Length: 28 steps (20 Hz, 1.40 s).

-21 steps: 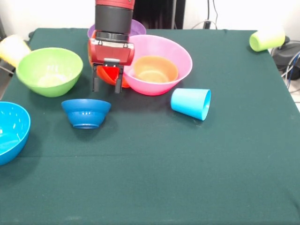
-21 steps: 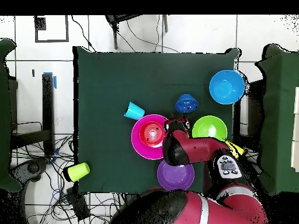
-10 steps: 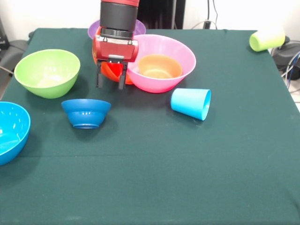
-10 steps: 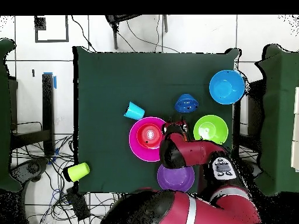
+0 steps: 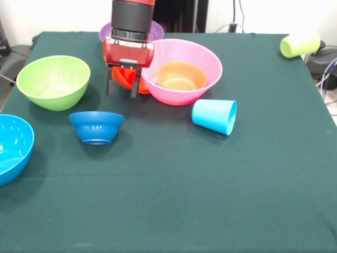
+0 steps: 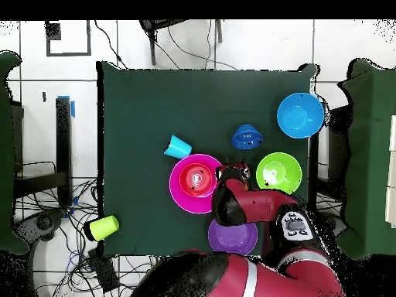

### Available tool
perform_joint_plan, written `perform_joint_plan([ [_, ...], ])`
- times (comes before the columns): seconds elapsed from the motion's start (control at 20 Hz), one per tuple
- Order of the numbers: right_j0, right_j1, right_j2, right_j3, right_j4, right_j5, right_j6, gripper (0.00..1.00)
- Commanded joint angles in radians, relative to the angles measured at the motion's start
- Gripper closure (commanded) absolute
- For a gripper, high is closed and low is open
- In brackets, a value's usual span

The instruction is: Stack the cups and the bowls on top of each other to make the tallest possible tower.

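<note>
A: Front view: the gripper (image 5: 122,88) hangs with fingers apart, straddling the orange-red bowl's (image 5: 126,79) rim, tight against the pink bowl (image 5: 181,71) with the small orange bowl (image 5: 178,76) inside.

B: Overhead, the arm covers that orange-red bowl. That view shows the purple bowl (image 6: 232,235) at the pink one's 5 o'clock.

A: From the front, purple is just a rim behind the arm. The small dark blue bowl (image 5: 97,126) sits alone on the surface (image 5: 174,184); the light blue bowl (image 5: 13,147) is cut off at 9 o'clock.

B: The light blue cup (image 5: 215,116) lies tipped over. No tower stands.
</note>
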Motion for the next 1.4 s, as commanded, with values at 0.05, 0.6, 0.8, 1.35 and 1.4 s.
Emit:
perform_joint_plan([
  [0.05,0.048,0.037,0.044,0.058,0.035,-0.039,0.174,0.0],
  [0.6,0.153,0.048,-0.036,0.102,0.146,-0.1,0.218,0.0],
  [0.8,0.172,0.047,-0.048,0.11,0.165,-0.105,0.221,0.0],
  [1.35,0.238,0.062,-0.101,0.129,0.215,-0.152,0.243,0.0],
  [1.4,0.244,0.061,-0.105,0.13,0.22,-0.151,0.245,0.0],
])
